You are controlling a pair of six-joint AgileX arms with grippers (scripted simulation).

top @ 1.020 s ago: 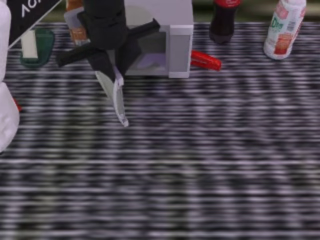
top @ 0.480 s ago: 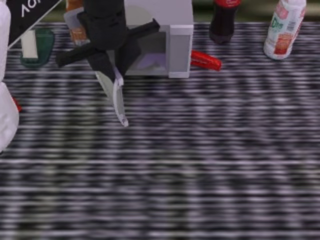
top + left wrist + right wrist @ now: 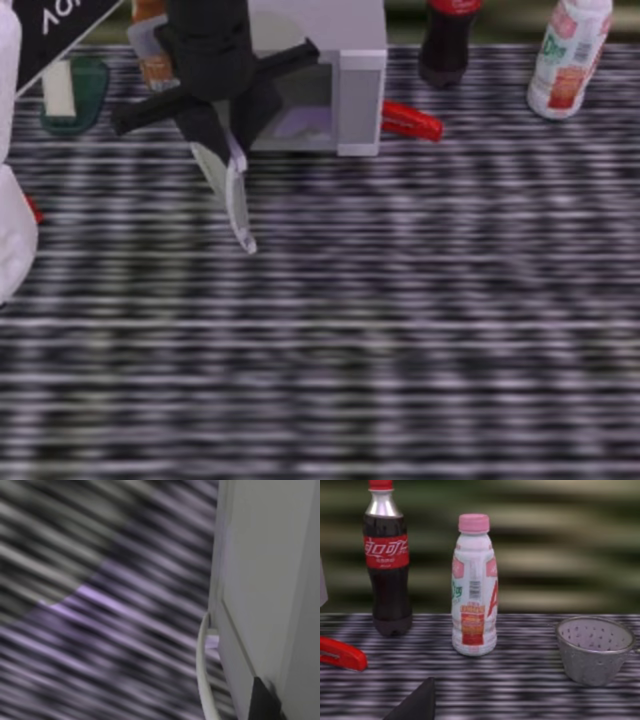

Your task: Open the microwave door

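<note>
Nothing has shifted: the flat grey windowed microwave door (image 3: 236, 200) stays swung wide, apparently done; left pincer (image 3: 222, 150) grip unclear.

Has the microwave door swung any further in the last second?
No. The microwave door juts from the microwave at the same angle; its tip sits on the same table stripe.

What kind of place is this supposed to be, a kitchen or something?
Likely a rendered mock kitchen tabletop rather than a real room. A microwave stands with its microwave door swung open, beside a cola bottle, a pink-capped drink bottle and a metal strainer, all on a striped table.
</note>
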